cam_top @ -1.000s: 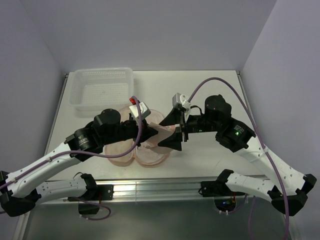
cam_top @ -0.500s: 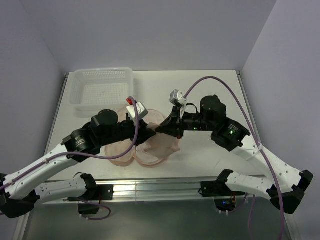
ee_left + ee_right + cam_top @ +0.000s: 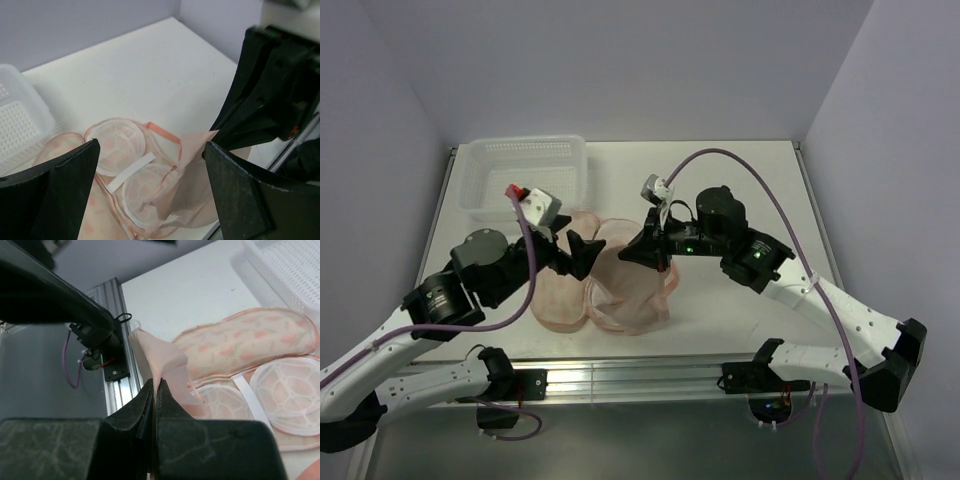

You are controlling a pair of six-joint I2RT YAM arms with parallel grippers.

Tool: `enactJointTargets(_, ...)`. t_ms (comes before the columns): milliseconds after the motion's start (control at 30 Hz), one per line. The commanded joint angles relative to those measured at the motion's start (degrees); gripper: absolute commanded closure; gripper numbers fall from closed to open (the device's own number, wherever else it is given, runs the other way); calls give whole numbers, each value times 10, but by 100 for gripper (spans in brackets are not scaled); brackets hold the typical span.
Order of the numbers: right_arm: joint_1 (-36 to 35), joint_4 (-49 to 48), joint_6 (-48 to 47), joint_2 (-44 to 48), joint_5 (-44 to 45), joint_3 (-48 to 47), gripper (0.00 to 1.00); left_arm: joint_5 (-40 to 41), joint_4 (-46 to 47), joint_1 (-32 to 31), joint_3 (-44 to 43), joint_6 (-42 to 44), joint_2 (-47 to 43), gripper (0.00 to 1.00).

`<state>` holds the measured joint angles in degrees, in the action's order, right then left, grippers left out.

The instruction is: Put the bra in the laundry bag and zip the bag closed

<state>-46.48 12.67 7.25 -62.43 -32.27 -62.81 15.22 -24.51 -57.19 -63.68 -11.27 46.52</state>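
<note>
The laundry bag [image 3: 558,300] lies open on the table, its printed half [image 3: 250,342] beside the pale mesh lobes [image 3: 117,142]. The bra [image 3: 638,288], plain peach fabric, hangs over the bag's right side. My right gripper [image 3: 632,252] is shut on the bra's upper edge; in the right wrist view the jaws [image 3: 156,383] pinch the fabric [image 3: 160,357]. My left gripper [image 3: 582,250] stands open just left of the bra, holding nothing. In the left wrist view its fingers [image 3: 55,195] frame the mesh lobes and the hanging bra [image 3: 197,170].
A white plastic lattice basket [image 3: 525,178] stands at the back left, close behind the bag. The table's near edge with its aluminium rail [image 3: 117,375] runs just below the bag. The two grippers are close together above the bag.
My left gripper has opened, let go of the bra and drawn back to the left. My right gripper has shut on the bra and holds it over the bag.
</note>
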Motion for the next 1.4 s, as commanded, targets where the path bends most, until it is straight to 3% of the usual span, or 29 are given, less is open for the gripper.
enactJointTargets(0,-5,-30,1,-19,8,-36,100,50,35,2,-12,-7,-34,7)
enactJointTargets(300,-5,-47,-6,-78,16,-98,100,62,57,2,-5,-4,-57,7)
enactJointTargets(767,-4,-217,60,-145,-53,28,100,47,82,17,38,-11,-42,7)
enactJointTargets(1200,50,-257,102,-197,-13,54,100,25,89,40,51,-14,-36,8)
enactJointTargets(1367,44,-232,95,-172,-36,32,100,23,90,46,51,-17,-35,9)
